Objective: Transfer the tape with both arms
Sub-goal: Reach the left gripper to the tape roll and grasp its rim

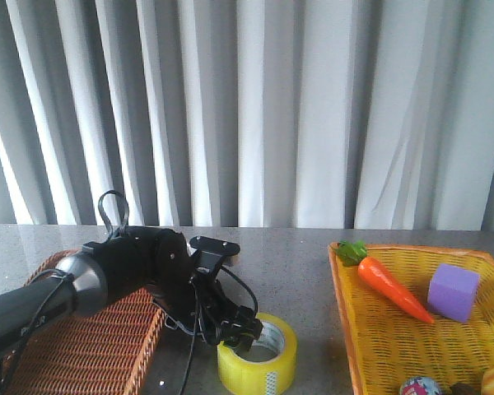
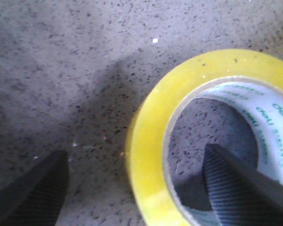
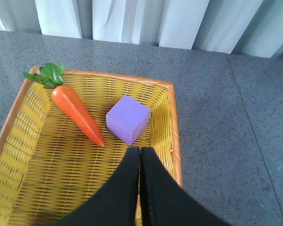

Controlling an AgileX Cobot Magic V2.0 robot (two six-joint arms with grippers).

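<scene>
Yellow and see-through, the tape (image 1: 258, 356) lies flat on the grey speckled table (image 1: 296, 263), near the front edge, with its white inside ring facing up. It sits between my two baskets, close to the brown one. My left gripper (image 1: 245, 332) is down on it with its fingers apart. In my left wrist view one finger (image 2: 240, 188) pokes down inside the hole of the roll (image 2: 203, 136) and the other finger (image 2: 35, 190) is outside it, so the yellow wall of the roll is between them. I am not squeezing it; there is a gap on the outside. The ring has little green letters printed on it. My left arm (image 1: 90, 280) is black and reaches over the brown woven basket (image 1: 82, 346), with black cables (image 1: 111, 210) looping off it. On the other side is a yellow woven basket (image 1: 358, 346) with an orange rim. An orange toy carrot (image 1: 391, 288) with green leaves lies in it, and a purple cube (image 1: 453, 292) sits just beside the carrot. A small round ball (image 1: 420, 385) peeks in at the bottom of that basket. My right gripper (image 3: 140, 188) hangs above the yellow basket (image 3: 33, 141), and its fingers are pressed together with nothing in them. Behind the table, long grey and white curtains (image 1: 272, 107) hang in folds all the way across the room.
</scene>
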